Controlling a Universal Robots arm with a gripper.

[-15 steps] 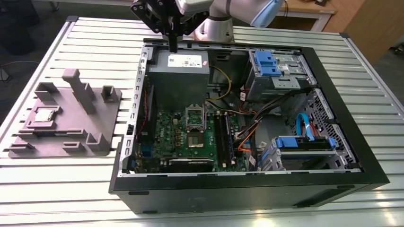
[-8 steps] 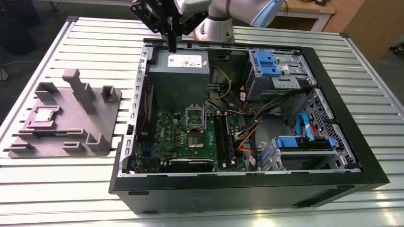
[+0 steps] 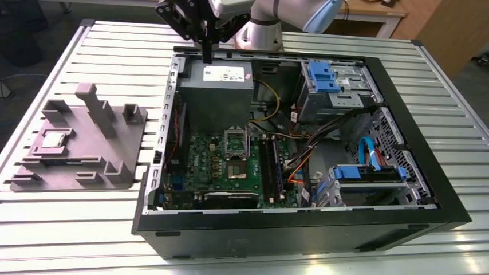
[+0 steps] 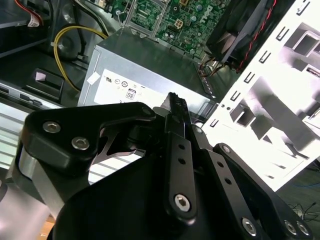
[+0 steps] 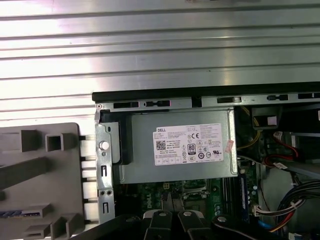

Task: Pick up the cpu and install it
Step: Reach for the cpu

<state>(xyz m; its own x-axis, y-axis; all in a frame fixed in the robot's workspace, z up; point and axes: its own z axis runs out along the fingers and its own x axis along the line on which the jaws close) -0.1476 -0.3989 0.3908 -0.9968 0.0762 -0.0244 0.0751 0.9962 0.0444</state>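
One arm (image 3: 264, 23) above power supply (image 3: 216, 86); tool (image 3: 206, 57) vertical, pressed together; cpu (image 3: 55, 139) on fixture (image 3: 91, 169)

Robotics lab or workshop, slatted metal table (image 3: 99, 51), opened PC case (image 3: 306, 232), grey fixture plate (image 3: 77, 163), robot arm (image 3: 260, 26) mounted behind.

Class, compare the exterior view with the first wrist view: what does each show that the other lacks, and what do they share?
The exterior view adds the cpu sitting in the grey fixture plate, the motherboard's socket, the blue drive caddies and the arm. The first wrist view adds the label on the power supply face-on, and the case's slotted rear rim from above. Shared: power supply, fixture plate, slatted table and gripper.
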